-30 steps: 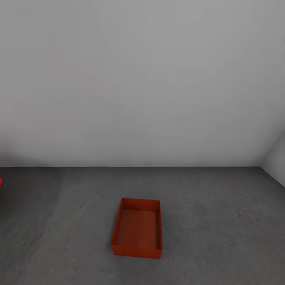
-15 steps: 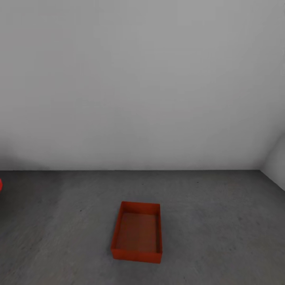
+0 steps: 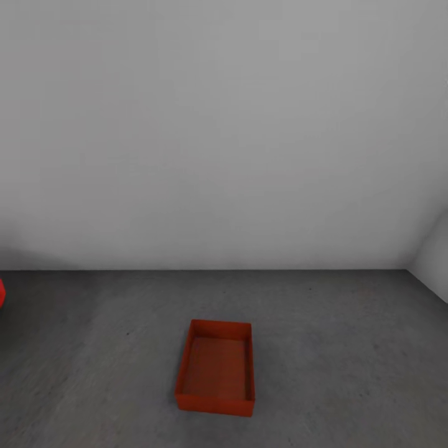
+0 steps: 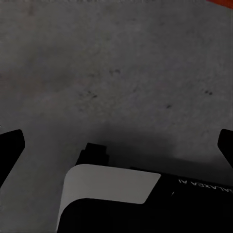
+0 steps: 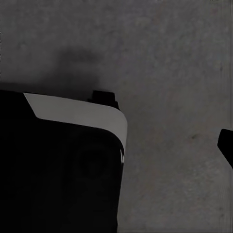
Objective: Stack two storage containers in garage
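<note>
One bin (image 3: 215, 367) sat lower centre on the floor (image 3: 348, 348), long axis running up-frame, a red sliver (image 3: 2, 292) at left edge; both grippers spread, empty.

A plain light grey wall (image 3: 224, 124) meets another at the right.

1. Floor (image 3: 348, 348): dark grey concrete look, matt, faintly mottled, with small dark specks in the left wrist view.
2. Wall (image 3: 224, 124): plain light grey, smooth, matt, like painted plaster.
3. Bin (image 3: 216, 367): orange-red, looks like smooth plastic, flat finish without glare.
4. Left gripper (image 4: 116, 145): fingers (image 4: 10, 145) black, matt, hard-looking.
5. Robot base (image 4: 109, 187): black body with a smooth pale grey panel, plastic look.
</note>
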`<state>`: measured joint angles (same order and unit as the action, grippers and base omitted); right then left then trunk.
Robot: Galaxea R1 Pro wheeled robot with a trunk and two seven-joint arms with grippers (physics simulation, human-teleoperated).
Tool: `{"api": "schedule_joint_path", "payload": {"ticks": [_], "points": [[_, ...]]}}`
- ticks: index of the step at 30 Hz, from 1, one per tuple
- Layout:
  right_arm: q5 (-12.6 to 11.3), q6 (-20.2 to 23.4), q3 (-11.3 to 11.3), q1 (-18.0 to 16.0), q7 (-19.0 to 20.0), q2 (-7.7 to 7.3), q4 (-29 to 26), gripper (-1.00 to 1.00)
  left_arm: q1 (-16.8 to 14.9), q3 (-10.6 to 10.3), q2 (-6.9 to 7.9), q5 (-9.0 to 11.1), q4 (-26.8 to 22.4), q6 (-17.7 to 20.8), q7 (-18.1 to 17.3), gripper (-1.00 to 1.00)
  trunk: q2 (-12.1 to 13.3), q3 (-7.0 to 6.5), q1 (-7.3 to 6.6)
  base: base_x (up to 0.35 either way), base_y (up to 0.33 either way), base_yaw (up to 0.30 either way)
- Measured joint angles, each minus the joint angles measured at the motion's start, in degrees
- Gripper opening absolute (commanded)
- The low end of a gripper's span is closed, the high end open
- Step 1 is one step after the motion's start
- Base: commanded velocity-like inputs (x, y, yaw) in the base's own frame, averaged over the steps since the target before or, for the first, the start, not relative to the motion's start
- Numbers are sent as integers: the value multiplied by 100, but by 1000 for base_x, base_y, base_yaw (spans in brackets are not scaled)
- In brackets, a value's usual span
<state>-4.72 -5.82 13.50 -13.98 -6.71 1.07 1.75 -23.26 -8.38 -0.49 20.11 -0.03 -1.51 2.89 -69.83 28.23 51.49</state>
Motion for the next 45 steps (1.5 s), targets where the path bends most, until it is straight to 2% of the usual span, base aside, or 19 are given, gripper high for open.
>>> {"api": "schedule_joint_path", "payload": {"ticks": [20, 26, 30, 36, 45], "points": [[19, 17, 1, 2, 7, 13, 0, 100, 44, 0, 33, 0, 11, 60, 61, 100, 803, -359, -440, 0, 0, 0], [19, 17, 1, 3, 3, 13, 0, 100, 158, -1, 28, -10, 11, 75, 33, 100, 804, -360, -440, 0, 0, 0], [19, 19, 1, 1, 2, 10, 0, 100, 483, 0, 25, -14, 12, 42, 18, 100, 804, -359, -440, 0, 0, 0], [19, 4, 1, 1, 5, -1, 0, 100, 757, -1, 20, -17, 12, 64, 13, 100, 804, -360, -440, 0, 0, 0], [19, -39, 1, 1, 7, -13, 0, 100, 972, -1, 129, -16, 11, 45, 6, 100, 804, -360, -440, 0, 0, 0]]}}
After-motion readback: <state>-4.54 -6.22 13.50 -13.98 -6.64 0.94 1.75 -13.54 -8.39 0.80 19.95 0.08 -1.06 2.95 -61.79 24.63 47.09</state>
